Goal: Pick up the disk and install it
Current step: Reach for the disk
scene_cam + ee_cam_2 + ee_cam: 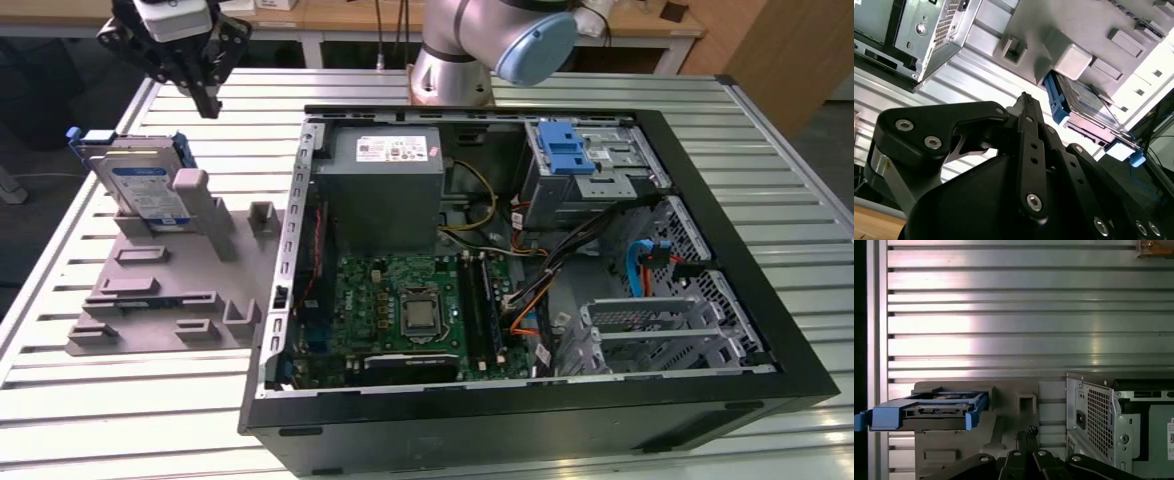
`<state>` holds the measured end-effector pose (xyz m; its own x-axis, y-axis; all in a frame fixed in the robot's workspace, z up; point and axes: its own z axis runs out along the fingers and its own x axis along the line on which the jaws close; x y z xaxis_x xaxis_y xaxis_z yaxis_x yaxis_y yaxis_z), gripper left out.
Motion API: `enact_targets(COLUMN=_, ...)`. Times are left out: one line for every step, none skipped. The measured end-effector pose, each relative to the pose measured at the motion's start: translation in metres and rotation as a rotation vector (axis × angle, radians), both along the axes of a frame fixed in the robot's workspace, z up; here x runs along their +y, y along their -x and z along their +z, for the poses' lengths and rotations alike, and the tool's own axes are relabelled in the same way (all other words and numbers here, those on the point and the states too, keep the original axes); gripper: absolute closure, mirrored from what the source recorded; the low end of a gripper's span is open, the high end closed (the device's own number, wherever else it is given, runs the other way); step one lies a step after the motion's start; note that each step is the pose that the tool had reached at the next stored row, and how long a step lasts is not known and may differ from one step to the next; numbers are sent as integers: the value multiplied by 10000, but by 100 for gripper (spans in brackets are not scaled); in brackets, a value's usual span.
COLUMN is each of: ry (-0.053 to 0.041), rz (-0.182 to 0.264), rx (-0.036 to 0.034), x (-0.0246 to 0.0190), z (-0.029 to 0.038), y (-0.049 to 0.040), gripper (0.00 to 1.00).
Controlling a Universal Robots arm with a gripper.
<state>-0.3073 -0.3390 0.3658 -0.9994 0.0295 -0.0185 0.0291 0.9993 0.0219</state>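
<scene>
The flat silver disk (140, 185) in its blue plastic bracket stands upright in a grey plastic holder (147, 300) on the ribbed metal worktop (134, 410) — beside the open black computer case (534, 400). The black jaws hang near it, pressed together — holding nothing

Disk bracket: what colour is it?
Blue. The bracket around the disk shows best in the first wrist view.
</scene>
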Motion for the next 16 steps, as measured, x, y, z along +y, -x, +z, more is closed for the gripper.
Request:
enact_targets(ry=0, rz=-1, rx=0, x=6, z=-2, y=19, gripper=89)
enact_targets(ry=0, rz=-1, rx=0, x=12, z=-4, y=39, gripper=89)
enact_targets(ry=0, rz=1, rx=0, x=16, z=-6, y=58, gripper=89)
enact_targets(ry=0, rz=0, rx=-1, x=22, z=-8, y=77, gripper=89)
enact_targets(ry=0, rz=0, rx=0, x=28, z=-10, y=96, gripper=89)
enact_targets(ry=0, rz=1, rx=0, x=37, z=-12, y=114, gripper=89)
enact_targets(ry=0, rz=2, rx=0, x=46, z=-15, y=133, gripper=89)
enact_targets(ry=0, rz=3, rx=1, x=55, z=-17, y=154, gripper=89)
enact_targets(ry=0, rz=4, rx=1, x=62, z=-20, y=173, gripper=89)
enact_targets(ry=0, rz=4, rx=0, x=67, z=-23, y=192, gripper=89)
enact_targets(ry=0, rz=5, rx=1, x=70, z=-26, y=212, gripper=89)
enact_targets(ry=1, rz=6, rx=2, x=72, z=-29, y=233, gripper=89)
enact_targets(ry=0, rz=6, rx=1, x=73, z=-34, y=254, gripper=89)
enact_targets(ry=1, rz=7, rx=1, x=73, z=-38, y=273, gripper=89)
enact_targets(ry=0, rz=7, rx=1, x=74, z=-42, y=290, gripper=89)
enact_targets(ry=0, rz=8, rx=0, x=74, z=-45, y=300, gripper=89)
